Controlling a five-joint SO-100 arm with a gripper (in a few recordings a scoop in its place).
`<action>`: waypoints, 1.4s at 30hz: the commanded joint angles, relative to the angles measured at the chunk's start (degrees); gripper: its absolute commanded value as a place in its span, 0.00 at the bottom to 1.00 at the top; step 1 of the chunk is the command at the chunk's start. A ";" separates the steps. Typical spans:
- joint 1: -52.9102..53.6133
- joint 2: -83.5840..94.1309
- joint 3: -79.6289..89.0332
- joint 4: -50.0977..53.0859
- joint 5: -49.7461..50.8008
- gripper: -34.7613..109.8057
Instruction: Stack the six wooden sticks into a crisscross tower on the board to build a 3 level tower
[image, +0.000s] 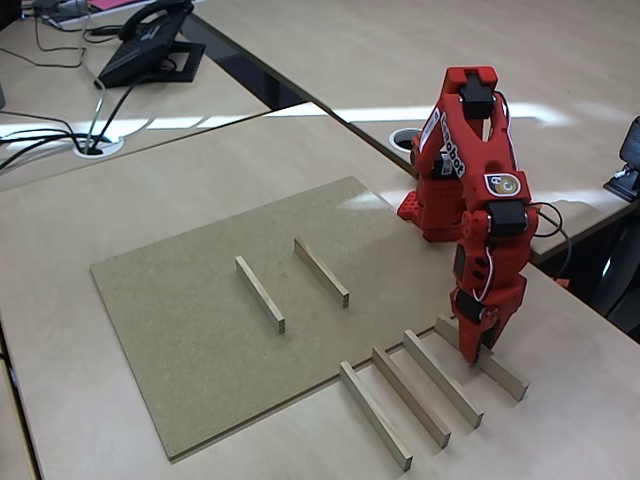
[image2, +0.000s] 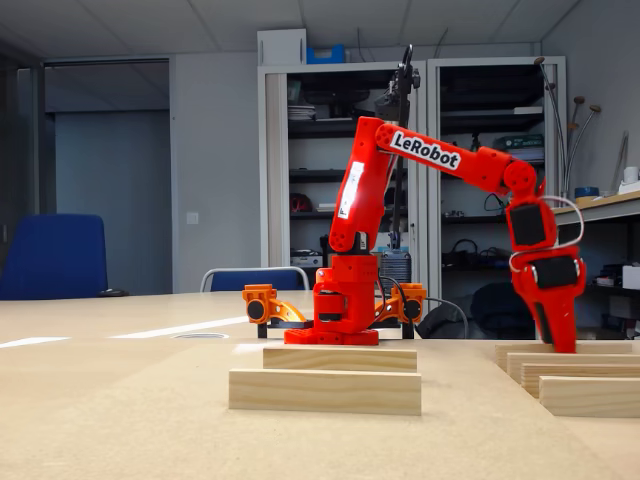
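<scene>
We find the gripper (image: 480, 352) down on the nearest-to-arm stick (image: 500, 372) of four lying parallel on the desk (image: 560, 440), long axes aligned; its fingers appear to straddle it, though grip is unclear. Two sticks (image: 260, 293) lie on the board (image: 200, 360)

Blue chair (image2: 55, 255), open shelving (image2: 310, 190)

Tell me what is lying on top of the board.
Two sticks lie parallel and apart on the board, nothing stacked across them. What lies beneath the board is covered.
</scene>
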 joint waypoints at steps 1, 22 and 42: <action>0.53 0.97 0.26 -0.44 0.35 0.24; 9.14 6.94 -25.84 28.74 15.12 0.24; 45.44 7.73 -29.27 37.35 40.69 0.24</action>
